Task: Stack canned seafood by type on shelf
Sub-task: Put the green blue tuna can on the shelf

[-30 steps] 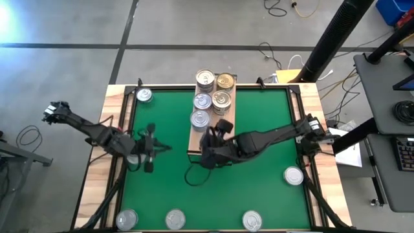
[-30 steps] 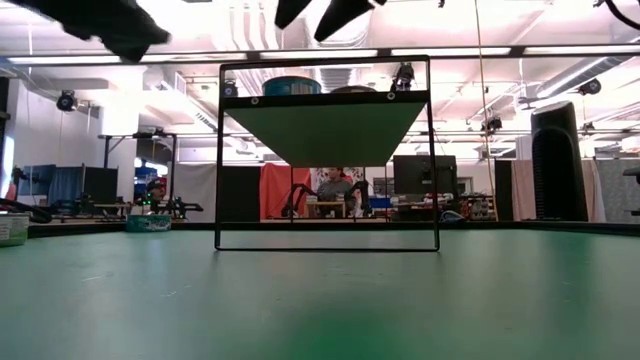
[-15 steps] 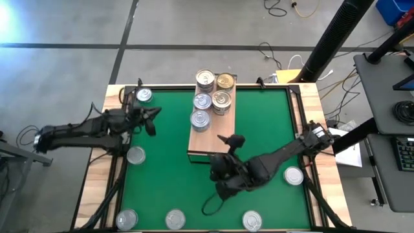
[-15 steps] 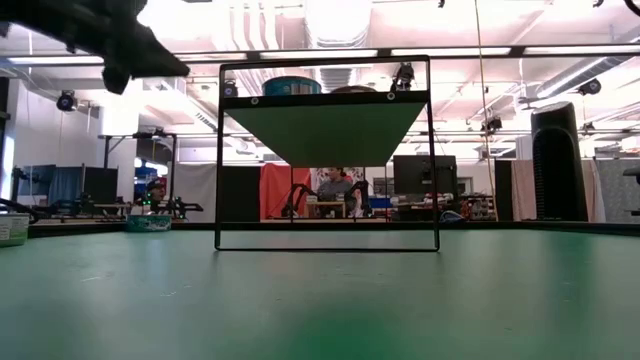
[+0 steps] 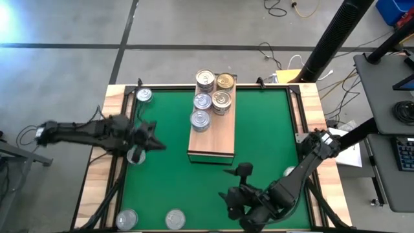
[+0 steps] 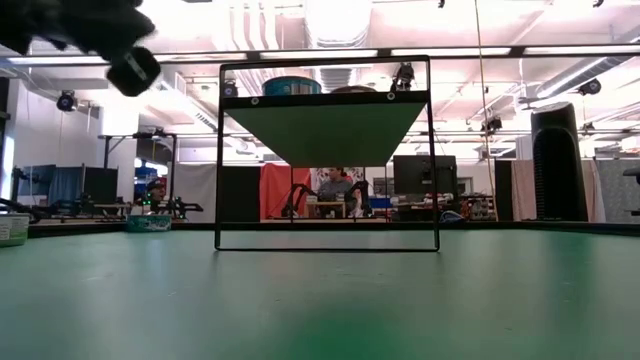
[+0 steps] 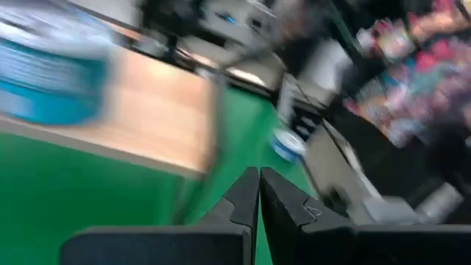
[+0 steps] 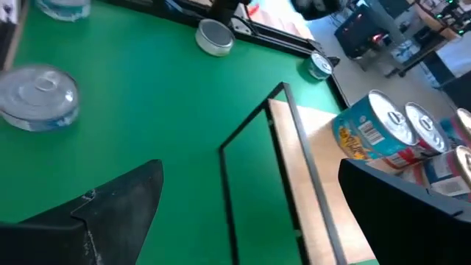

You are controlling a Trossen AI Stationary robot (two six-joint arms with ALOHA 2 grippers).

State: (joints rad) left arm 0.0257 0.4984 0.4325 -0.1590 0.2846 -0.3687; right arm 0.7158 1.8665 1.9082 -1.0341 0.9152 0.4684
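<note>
**Me:** My right pincer (image 5: 240, 197) hangs at the lower middle of the high view with its fingers spread as wide as they go and nothing between them. My left pincer (image 5: 150, 137) is pressed fully shut, also on nothing, left of centre, just beside a silver tin (image 5: 135, 156) near the left edge of the green mat (image 5: 259, 129).

**Partner:** Where does the stock stand?

**Me:** The shelf (image 5: 212, 123), the long light-wood board running down from top centre, carries five tins at its upper end: three silver-topped tins (image 5: 202, 101) on its left side, and a gold-topped tin (image 5: 225, 81) above a fourth silver one on its right. The lower half of the board is bare. Loose tins sit around the mat: one in the upper left corner (image 5: 144, 95), two along the bottom left (image 5: 127, 219), one partly hidden behind my right arm at lower right.

**Partner:** So what is the step, and how do you do it well?

**Me:** As I judge it, fetching the next loose tin with the open right pincer. I should come straight down over the tin, straddle its round wall evenly, and close low on the side, not on the pull tab. Then set it squarely on a tin of its own kind, lids level, so the stack does not lean.
</note>
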